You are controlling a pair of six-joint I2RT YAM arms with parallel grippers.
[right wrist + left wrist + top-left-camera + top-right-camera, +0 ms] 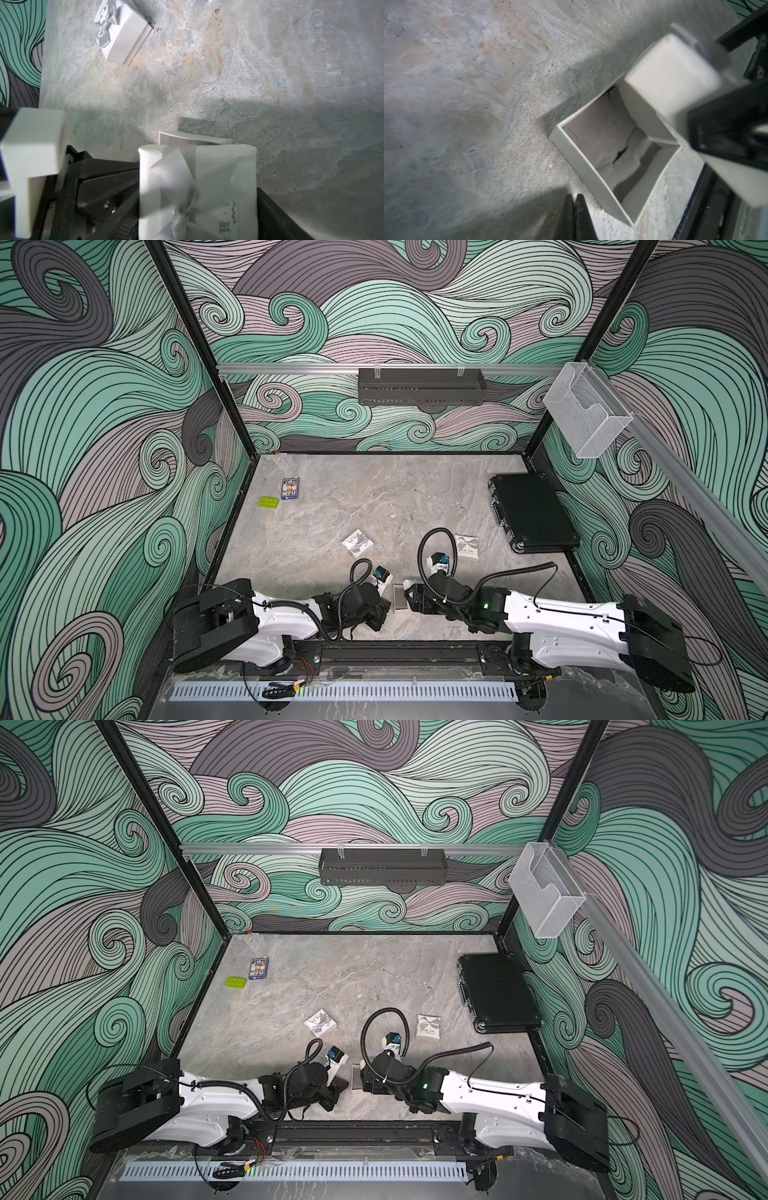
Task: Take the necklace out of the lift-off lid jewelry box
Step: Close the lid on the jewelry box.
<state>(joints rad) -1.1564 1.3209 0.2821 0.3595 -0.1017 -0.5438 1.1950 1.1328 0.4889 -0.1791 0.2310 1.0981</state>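
Right hand (197,197) grips lid (220,166); box (581,166) seemingly holds padding (629,153) (left hand (574,199) clenched)

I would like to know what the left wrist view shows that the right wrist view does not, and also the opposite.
Only the left wrist view: the inside of the open box base, where only grey padding is seen, and the shut left claw beside it. Only the right wrist view: the lid with its ribbon bow, gripped in the right claw, and a second, closed box farther off. Both: the base's rim and the stone table.
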